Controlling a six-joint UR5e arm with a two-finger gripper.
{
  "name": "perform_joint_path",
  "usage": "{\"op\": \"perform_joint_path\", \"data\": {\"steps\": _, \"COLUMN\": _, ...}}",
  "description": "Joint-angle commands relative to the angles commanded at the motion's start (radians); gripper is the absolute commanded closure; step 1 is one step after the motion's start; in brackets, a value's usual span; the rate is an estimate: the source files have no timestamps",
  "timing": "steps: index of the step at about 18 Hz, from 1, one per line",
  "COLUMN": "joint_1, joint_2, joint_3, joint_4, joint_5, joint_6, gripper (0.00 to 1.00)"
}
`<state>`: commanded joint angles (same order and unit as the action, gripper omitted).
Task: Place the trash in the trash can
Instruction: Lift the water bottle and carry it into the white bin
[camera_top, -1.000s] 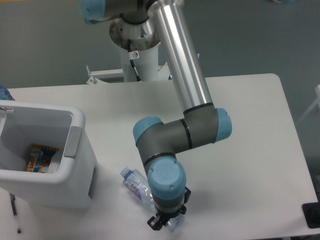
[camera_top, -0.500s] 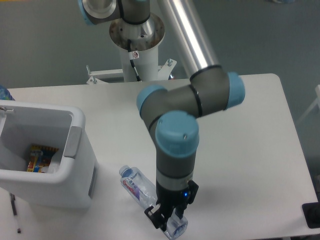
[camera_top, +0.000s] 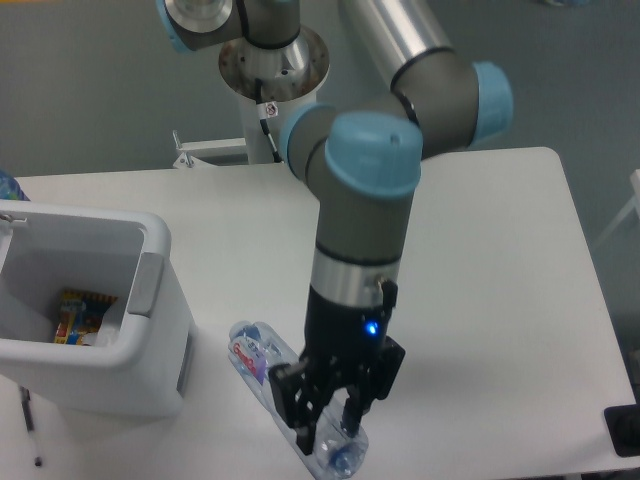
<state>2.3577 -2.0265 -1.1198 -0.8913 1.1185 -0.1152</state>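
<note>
Down near the front edge of the white table (camera_top: 480, 300), the clear plastic water bottle with the red-blue label (camera_top: 285, 395) is clamped between the black fingers (camera_top: 305, 425) of the two-finger gripper (camera_top: 330, 425) — the fingers are closed on the lower part of the bottle, close to its base. The bottle is seen tilted, label end pointing up-left toward the bin, base end down-right by the table edge. It is held well clear of the table. The blue cap isn't made out clearly.

Off to the left, the white boxy plastic trash can with rounded corners and a grey side tab (camera_top: 150, 330) is parked on the table, just beside the bottle's upper end but apart from it. Some colourful wrappers (camera_top: 78, 312) are seen at the bottom of the can, with something whitish next to them — too small to tell what.

A small blue light (camera_top: 371, 326) is lit on the wrist above the gripper.
</note>
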Motion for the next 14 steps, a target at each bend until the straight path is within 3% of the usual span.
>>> {"op": "perform_joint_path", "data": {"steps": 7, "joint_1": -0.003, "joint_2": 0.078, "joint_3": 0.000, "joint_4": 0.032, "joint_5": -0.164, "joint_6": 0.061, "gripper": 0.44}}
{"op": "perform_joint_path", "data": {"steps": 14, "joint_1": -0.078, "joint_2": 0.111, "joint_3": -0.002, "joint_4": 0.046, "joint_5": -0.203, "joint_6": 0.083, "gripper": 0.44}}
